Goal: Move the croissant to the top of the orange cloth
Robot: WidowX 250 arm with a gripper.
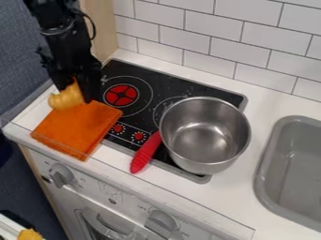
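The black gripper (76,89) hangs at the upper left, over the back edge of the orange cloth, its fingers on either side of the croissant. The golden croissant (64,98) sticks out to the left from between them, at the cloth's back left corner. Whether it touches the cloth I cannot tell. The orange cloth (78,129) lies folded on the white counter, left of the stove and partly over its edge.
A metal pot (205,136) with a red handle stands on the right part of the black stove (164,87). Farther right is a grey sink (294,171). A tiled wall (219,37) rises behind the counter, and a clear low rim runs along the front.
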